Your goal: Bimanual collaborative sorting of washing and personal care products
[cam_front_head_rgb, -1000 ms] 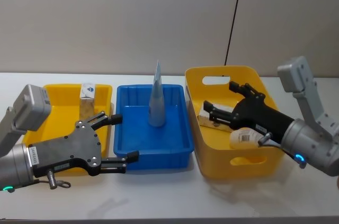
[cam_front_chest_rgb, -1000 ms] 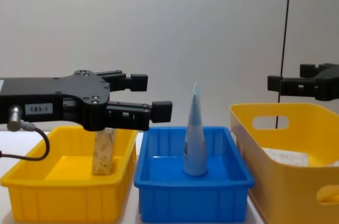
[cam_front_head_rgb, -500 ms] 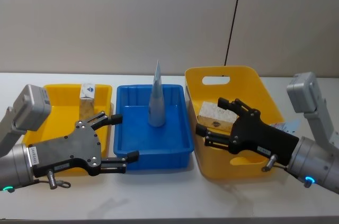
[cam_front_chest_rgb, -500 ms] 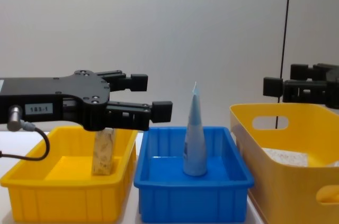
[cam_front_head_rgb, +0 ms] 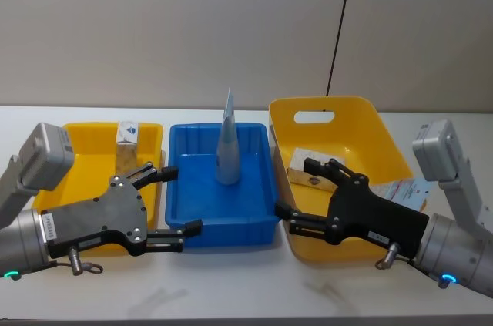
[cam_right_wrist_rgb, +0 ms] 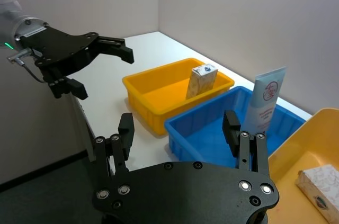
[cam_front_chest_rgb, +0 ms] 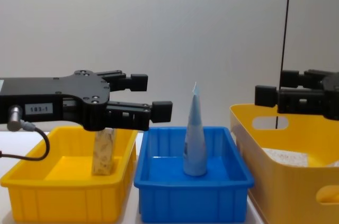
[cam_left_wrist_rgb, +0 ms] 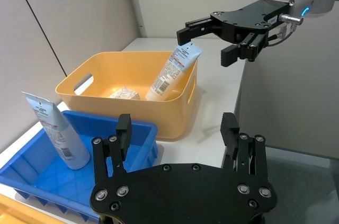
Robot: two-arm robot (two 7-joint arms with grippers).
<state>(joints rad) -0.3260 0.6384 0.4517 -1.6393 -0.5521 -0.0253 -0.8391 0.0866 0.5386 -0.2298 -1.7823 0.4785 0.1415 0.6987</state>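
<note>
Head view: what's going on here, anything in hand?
Nothing is held. The left gripper hangs open in front of the shallow yellow plastic bin, where a beige marbled carton stands. A pale-blue squeeze tube stands upright in the blue plastic bin. The right gripper is open and empty at the front left corner of the tall yellow basket, which holds another beige carton and a second tube.

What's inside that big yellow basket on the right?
In the tall yellow basket lie a beige marbled carton and a pale-blue squeeze tube leaning against its wall. From the head view, the right gripper covers part of the basket floor.
</note>
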